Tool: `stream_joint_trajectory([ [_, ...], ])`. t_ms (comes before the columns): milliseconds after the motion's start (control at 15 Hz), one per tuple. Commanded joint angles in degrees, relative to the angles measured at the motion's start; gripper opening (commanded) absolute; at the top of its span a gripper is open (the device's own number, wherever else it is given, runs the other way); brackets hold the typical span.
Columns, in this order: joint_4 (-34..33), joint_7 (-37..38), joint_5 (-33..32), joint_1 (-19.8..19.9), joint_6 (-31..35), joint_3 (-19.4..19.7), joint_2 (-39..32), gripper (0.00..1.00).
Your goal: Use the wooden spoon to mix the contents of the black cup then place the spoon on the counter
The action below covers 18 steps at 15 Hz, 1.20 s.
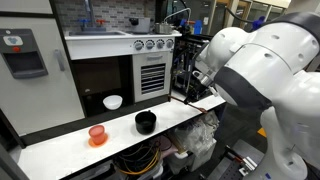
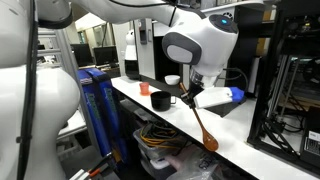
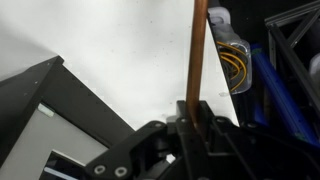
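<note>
Wooden spoon [image 2: 203, 126]: handle clamped in your gripper [image 2: 187, 97], bowl end low near counter [image 2: 240, 132] front edge, well away from black cup [image 2: 160, 100]. Risk: long spoon swings, you knock cup over.

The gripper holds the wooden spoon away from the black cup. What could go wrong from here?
1. The gripper clamps the long, thin, reddish-brown wooden spoon by its slender handle; it may pivot or slip.
2. The spoon's head seems near the edge of the flat white counter; if dropped, it could fall off.
3. The orange-red translucent cup stands beside the small round black cup; a swing may knock it.
</note>
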<state>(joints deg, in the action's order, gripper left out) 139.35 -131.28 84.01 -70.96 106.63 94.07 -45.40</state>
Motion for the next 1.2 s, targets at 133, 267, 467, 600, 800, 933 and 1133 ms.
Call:
stream_joint_trajectory([
  [133,-5.05,-0.91,-6.40,4.81,9.39,-7.70,4.52,0.04],
  [267,-5.97,-0.95,-8.49,5.91,13.05,-10.42,6.48,0.04],
  [467,-6.79,-1.12,-11.72,7.90,19.72,-15.04,10.60,0.04],
  [600,-6.98,-0.97,-14.40,9.74,24.64,-18.66,14.19,0.04],
  [800,-6.96,-0.36,-19.13,14.61,32.37,-26.04,20.37,0.04],
  [933,-6.89,0.71,-22.93,19.87,37.00,-32.84,24.39,0.04],
  [1133,-6.44,2.95,-28.69,30.62,41.83,-45.15,28.89,0.04],
])
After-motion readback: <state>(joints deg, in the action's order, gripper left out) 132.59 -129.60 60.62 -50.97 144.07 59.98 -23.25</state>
